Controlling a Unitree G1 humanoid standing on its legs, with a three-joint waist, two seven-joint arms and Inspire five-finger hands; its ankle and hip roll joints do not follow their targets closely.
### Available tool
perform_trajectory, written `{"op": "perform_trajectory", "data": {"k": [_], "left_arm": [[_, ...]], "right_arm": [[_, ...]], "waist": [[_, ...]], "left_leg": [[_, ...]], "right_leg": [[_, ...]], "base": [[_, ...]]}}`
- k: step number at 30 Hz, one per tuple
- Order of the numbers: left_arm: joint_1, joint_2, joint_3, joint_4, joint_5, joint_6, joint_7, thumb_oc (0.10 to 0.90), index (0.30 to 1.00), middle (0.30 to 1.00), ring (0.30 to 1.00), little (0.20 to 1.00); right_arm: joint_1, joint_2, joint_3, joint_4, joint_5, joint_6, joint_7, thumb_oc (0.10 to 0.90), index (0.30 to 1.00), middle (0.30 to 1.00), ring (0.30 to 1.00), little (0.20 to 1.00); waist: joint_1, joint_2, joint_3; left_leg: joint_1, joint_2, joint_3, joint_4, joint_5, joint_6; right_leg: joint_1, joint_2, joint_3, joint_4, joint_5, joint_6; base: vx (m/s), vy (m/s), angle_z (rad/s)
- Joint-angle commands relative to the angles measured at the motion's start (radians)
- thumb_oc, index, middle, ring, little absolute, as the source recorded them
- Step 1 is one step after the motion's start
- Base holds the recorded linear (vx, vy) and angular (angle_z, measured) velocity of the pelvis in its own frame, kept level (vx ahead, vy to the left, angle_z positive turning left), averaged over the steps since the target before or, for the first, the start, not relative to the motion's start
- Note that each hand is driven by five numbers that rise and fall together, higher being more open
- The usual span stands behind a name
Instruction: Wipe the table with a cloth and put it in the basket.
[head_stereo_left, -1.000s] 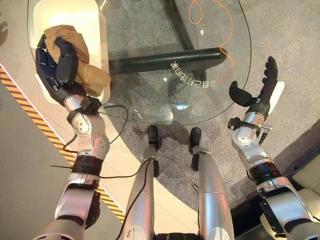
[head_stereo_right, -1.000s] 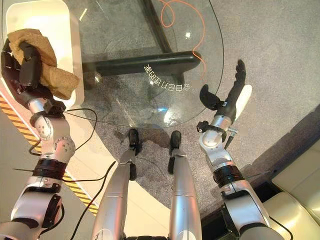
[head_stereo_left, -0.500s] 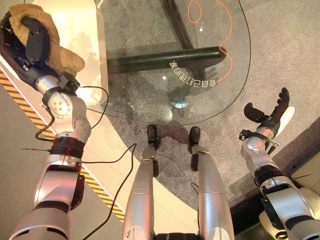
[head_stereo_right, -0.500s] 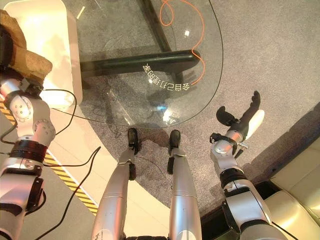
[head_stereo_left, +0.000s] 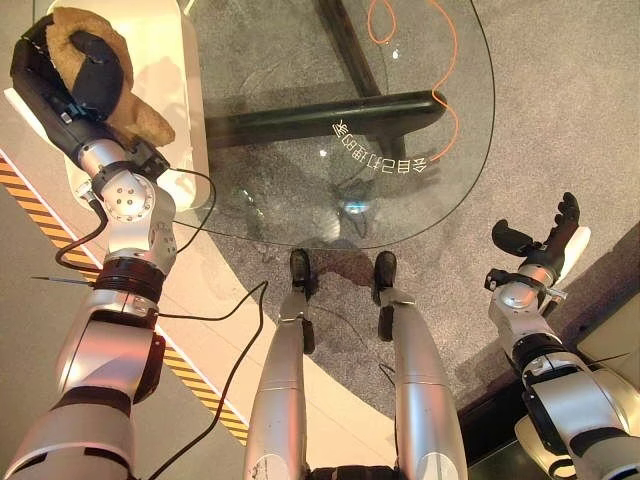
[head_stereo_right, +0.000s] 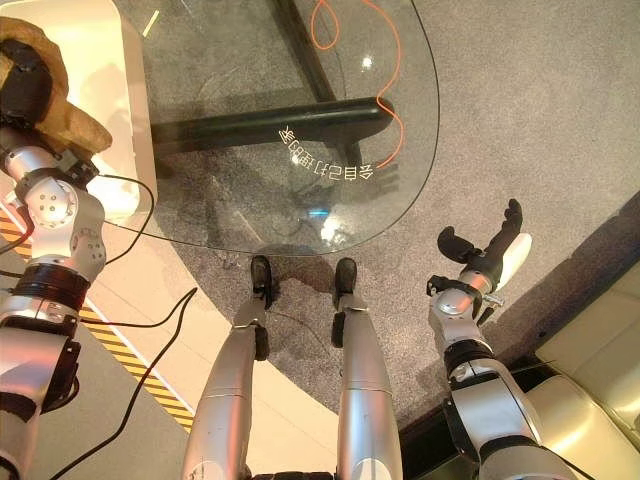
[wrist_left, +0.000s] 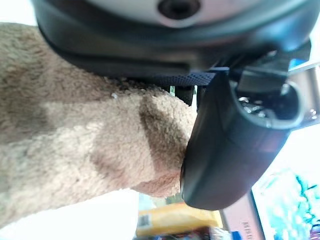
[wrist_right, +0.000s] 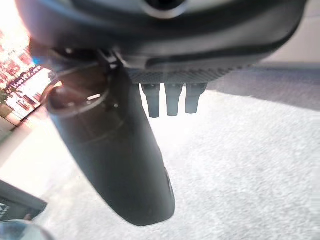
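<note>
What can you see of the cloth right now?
The cloth is tan and fuzzy, like fleece or terry, and bunched into a thick wad rather than spread flat. The left hand is curled round it, thumb pressed across the top, holding it over the white basket on the glass table. A loose flap hangs out past the thumb toward the table. In the left wrist view the pile shows close up against the thumb. I cannot tell whether it touches the basket.
</note>
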Motion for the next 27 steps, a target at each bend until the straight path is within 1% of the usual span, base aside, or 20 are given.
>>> {"op": "perform_trajectory", "data": {"k": [1, 3, 5, 9, 13, 18, 19, 22, 27], "left_arm": [[-0.135, 0.162, 0.039, 0.000, 0.089, -0.072, 0.068, 0.100, 0.300, 0.300, 0.300, 0.200], [-0.139, 0.166, 0.033, 0.020, 0.105, -0.054, 0.079, 0.100, 0.300, 0.300, 0.300, 0.200], [-0.152, 0.173, 0.019, 0.052, 0.152, -0.003, 0.110, 0.100, 0.300, 0.300, 0.300, 0.200], [-0.165, 0.186, 0.002, 0.096, 0.203, 0.065, 0.148, 0.100, 0.300, 0.300, 0.300, 0.200], [-0.181, 0.192, -0.010, 0.141, 0.227, 0.103, 0.158, 0.100, 0.300, 0.300, 0.300, 0.200], [-0.209, 0.199, -0.040, 0.194, 0.276, 0.189, 0.161, 0.100, 0.300, 0.300, 0.300, 0.200], [-0.210, 0.200, -0.042, 0.195, 0.276, 0.189, 0.162, 0.100, 0.300, 0.300, 0.300, 0.200], [-0.221, 0.201, -0.057, 0.212, 0.277, 0.221, 0.158, 0.100, 0.300, 0.300, 0.300, 0.200], [-0.224, 0.198, -0.066, 0.210, 0.292, 0.239, 0.150, 0.100, 0.300, 0.300, 0.300, 0.200]], "right_arm": [[0.020, -0.054, -0.054, 0.014, 0.021, -0.013, -0.017, 0.800, 0.900, 0.900, 0.900, 0.900], [0.024, -0.055, -0.058, 0.024, 0.029, -0.005, -0.013, 0.800, 0.900, 0.900, 0.900, 0.900], [0.028, -0.056, -0.059, 0.038, 0.034, 0.003, -0.010, 0.800, 0.900, 0.900, 0.900, 0.900], [0.034, -0.059, -0.055, 0.047, 0.038, 0.003, -0.004, 0.800, 0.900, 0.900, 0.900, 0.900], [0.031, -0.057, -0.050, 0.048, 0.034, -0.001, -0.003, 0.800, 0.900, 0.900, 0.900, 0.900], [0.015, -0.060, -0.035, 0.038, 0.034, -0.001, -0.005, 0.800, 0.900, 0.900, 0.900, 0.900], [0.014, -0.060, -0.035, 0.038, 0.034, -0.001, -0.004, 0.800, 0.900, 0.900, 0.900, 0.900], [0.010, -0.061, -0.031, 0.039, 0.033, -0.003, -0.003, 0.800, 0.900, 0.900, 0.900, 0.900], [0.010, -0.055, -0.031, 0.031, 0.033, -0.003, -0.011, 0.800, 0.900, 0.900, 0.900, 0.900]], "waist": [[0.001, 0.000, -0.029], [-0.001, -0.002, -0.029], [-0.003, -0.005, -0.029], [-0.007, -0.009, -0.029], [-0.010, -0.015, -0.029], [-0.014, -0.023, -0.029], [-0.014, -0.023, -0.029], [-0.016, -0.025, -0.029], [-0.016, -0.028, -0.029]], "left_leg": [[0.029, -0.035, 0.059, 0.103, -0.148, 0.037], [0.025, -0.033, 0.059, 0.105, -0.149, 0.037], [0.021, -0.031, 0.059, 0.109, -0.150, 0.037], [0.018, -0.029, 0.058, 0.111, -0.149, 0.036], [0.015, -0.027, 0.058, 0.113, -0.149, 0.034], [0.008, -0.025, 0.059, 0.112, -0.145, 0.033], [0.008, -0.025, 0.060, 0.112, -0.145, 0.033], [0.002, -0.025, 0.059, 0.111, -0.144, 0.032], [-0.003, -0.024, 0.060, 0.108, -0.142, 0.032]], "right_leg": [[0.055, 0.063, -0.001, -0.060, -0.031, 0.019], [0.052, 0.064, 0.000, -0.058, -0.031, 0.019], [0.049, 0.065, 0.001, -0.056, -0.030, 0.018], [0.047, 0.067, 0.003, -0.056, -0.029, 0.019], [0.046, 0.068, 0.004, -0.059, -0.027, 0.020], [0.041, 0.070, 0.004, -0.065, -0.020, 0.021], [0.040, 0.070, 0.004, -0.065, -0.020, 0.021], [0.036, 0.071, 0.005, -0.068, -0.017, 0.021], [0.030, 0.071, 0.004, -0.071, -0.012, 0.024]], "base": [[0.00, 0.000, 0.00], [0.00, 0.000, 0.00], [0.00, 0.000, 0.00], [0.00, 0.000, 0.00], [0.00, 0.000, 0.00], [0.00, 0.000, 0.00], [0.00, 0.000, 0.00], [0.00, 0.000, 0.00], [0.00, 0.000, 0.00]]}}
